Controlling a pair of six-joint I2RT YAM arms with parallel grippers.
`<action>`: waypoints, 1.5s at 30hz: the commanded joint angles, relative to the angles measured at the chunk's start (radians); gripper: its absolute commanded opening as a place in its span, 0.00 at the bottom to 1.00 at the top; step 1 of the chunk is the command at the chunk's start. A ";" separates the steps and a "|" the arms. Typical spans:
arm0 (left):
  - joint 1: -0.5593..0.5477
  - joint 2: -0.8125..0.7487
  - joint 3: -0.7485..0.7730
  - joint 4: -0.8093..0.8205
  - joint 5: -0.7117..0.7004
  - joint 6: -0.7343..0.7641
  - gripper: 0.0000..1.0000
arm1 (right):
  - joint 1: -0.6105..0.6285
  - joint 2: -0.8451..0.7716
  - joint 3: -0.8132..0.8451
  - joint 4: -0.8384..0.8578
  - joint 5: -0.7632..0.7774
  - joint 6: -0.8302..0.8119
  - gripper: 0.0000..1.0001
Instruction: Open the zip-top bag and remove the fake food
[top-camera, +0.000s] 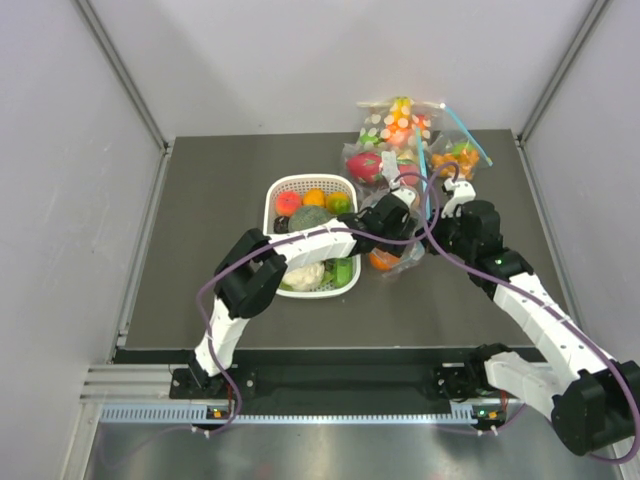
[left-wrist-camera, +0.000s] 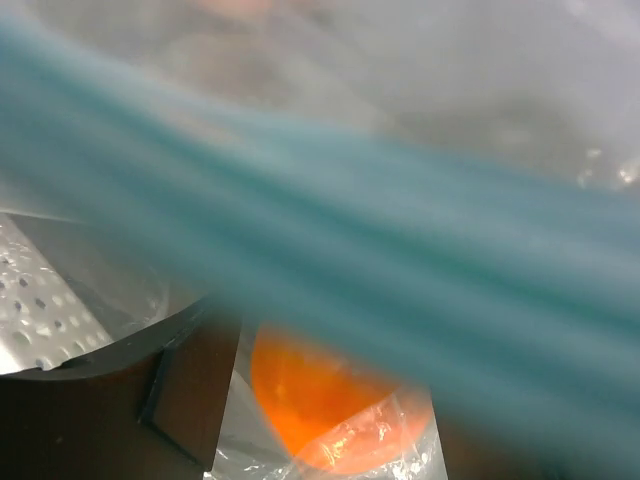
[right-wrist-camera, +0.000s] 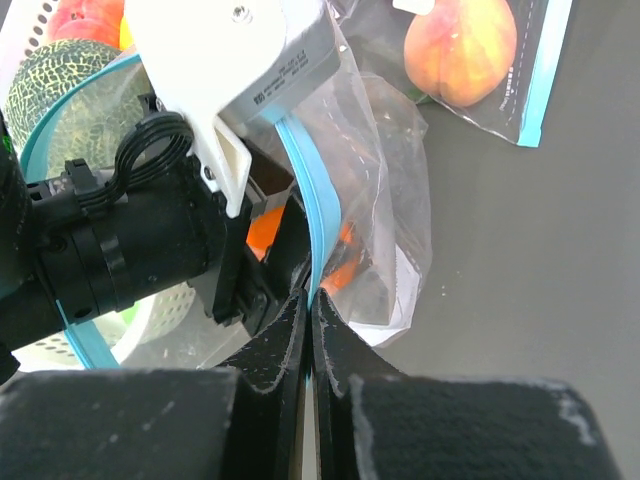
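Right of the basket (top-camera: 272, 190), the zip-top bag (top-camera: 406, 262) with fake food (top-camera: 381, 262) inside; other bags (top-camera: 400, 128) behind.

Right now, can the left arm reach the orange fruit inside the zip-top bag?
Yes. The orange fruit lies between the open left fingers, and the blue zip strip of the zip-top bag crosses close before the left wrist camera. The right end effector pinches that strip.

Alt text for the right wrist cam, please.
The right gripper, shut, pinches the light-blue zip strip of the clear zip-top bag. The left gripper sits at the bag's mouth on the left, an orange fruit showing inside. A bagged peach lies upper right.
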 joint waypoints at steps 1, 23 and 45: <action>-0.005 -0.051 -0.021 -0.054 0.024 -0.001 0.75 | 0.009 0.003 -0.001 0.033 -0.011 0.001 0.00; -0.010 0.055 0.074 -0.295 0.159 0.019 0.65 | 0.009 -0.001 0.001 0.033 -0.006 0.002 0.00; 0.065 -0.036 0.094 0.085 -0.005 0.008 0.20 | 0.010 -0.010 0.002 0.018 0.012 -0.004 0.00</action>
